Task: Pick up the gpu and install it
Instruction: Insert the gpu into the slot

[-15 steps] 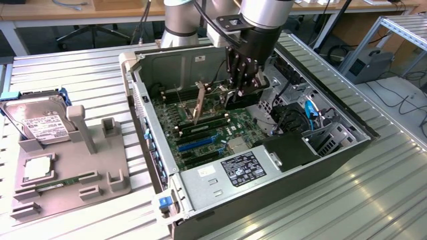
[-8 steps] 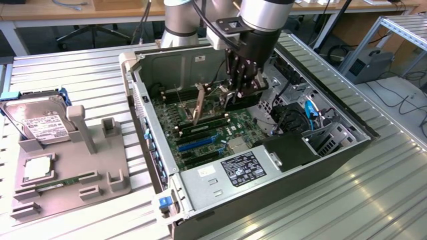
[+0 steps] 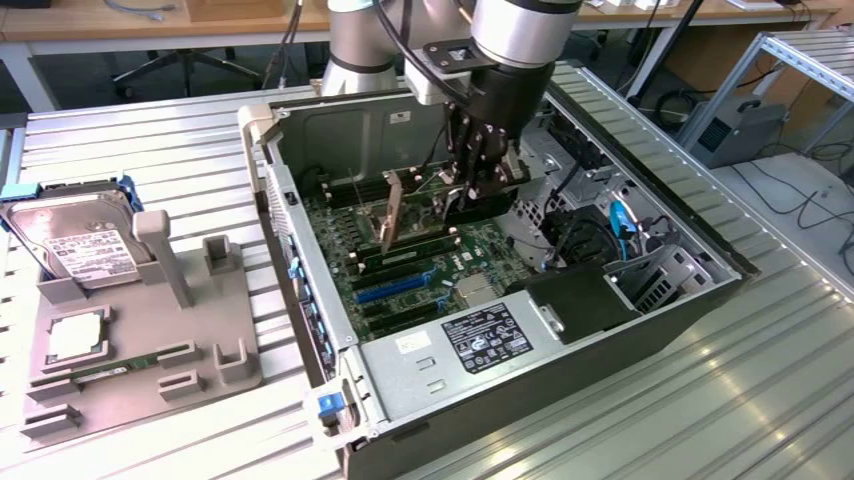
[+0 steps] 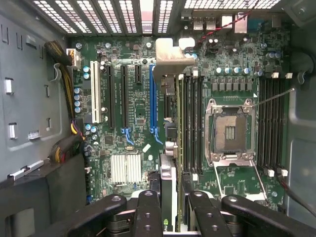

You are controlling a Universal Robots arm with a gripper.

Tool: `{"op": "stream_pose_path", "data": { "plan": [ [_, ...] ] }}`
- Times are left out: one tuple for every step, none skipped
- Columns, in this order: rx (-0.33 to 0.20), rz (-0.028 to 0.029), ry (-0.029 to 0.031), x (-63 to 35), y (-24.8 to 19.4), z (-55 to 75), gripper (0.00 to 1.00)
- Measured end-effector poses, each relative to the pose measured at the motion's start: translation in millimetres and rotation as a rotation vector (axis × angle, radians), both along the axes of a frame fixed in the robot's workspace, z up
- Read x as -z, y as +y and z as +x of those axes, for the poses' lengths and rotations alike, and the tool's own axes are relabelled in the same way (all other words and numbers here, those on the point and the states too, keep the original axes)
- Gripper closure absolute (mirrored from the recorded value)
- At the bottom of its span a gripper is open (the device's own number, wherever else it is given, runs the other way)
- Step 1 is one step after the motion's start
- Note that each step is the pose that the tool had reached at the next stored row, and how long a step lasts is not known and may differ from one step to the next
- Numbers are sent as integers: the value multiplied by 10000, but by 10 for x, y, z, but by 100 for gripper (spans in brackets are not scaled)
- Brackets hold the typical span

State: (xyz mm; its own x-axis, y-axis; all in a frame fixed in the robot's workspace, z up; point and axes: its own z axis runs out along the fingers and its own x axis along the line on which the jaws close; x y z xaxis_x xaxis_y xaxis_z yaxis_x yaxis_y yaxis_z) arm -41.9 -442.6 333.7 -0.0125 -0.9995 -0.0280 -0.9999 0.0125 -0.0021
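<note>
My gripper [image 3: 470,185] is down inside the open computer case [image 3: 694,300], shut on the gpu [image 3: 424,205]. The card hangs on edge above the green motherboard [image 3: 400,275], with its long pale bracket [image 3: 392,212] towards the exterior view's left. In the wrist view the gpu [image 4: 169,143] appears edge-on between my black fingers [image 4: 148,212], its pale bracket [image 4: 170,61] at the far end. It lines up close beside the long blue slot [image 4: 152,98], between that slot and the memory slots [image 4: 192,123]. I cannot tell whether its lower edge touches the board.
A silver hard drive [image 3: 80,250] leans in a grey fixture [image 3: 147,340] at the exterior view's left, with a memory stick [image 3: 114,370] lying on it. Inside the case are the power supply [image 3: 467,345], a black drive bay [image 3: 587,300], cables [image 3: 621,225] and the bare processor socket [image 4: 229,131].
</note>
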Motion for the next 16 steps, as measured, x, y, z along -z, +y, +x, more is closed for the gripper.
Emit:
{"op": "stream_pose_path", "data": {
  "plan": [
    [0,0,0,3,0,-11,73],
    [0,0,0,7,0,-20,73],
    [0,1,0,14,-1,-33,73],
    [-1,0,0,20,-2,-44,73],
    [0,0,0,25,-4,-52,73],
    [0,0,0,30,-5,-59,73],
    [0,0,0,36,-7,-67,73],
    [-1,0,0,42,-9,-75,73],
    [0,-1,0,46,-11,-83,73],
    [-1,-1,0,51,-13,-91,73],
    [-1,0,0,56,-16,-99,73],
    [-1,0,0,60,-17,-107,73],
    [0,0,0,62,-19,-113,73],
    [0,0,-1,65,-20,-118,73],
    [0,1,-1,68,-23,-126,73],
    [0,2,-1,71,-27,-136,73]
  ]
}}
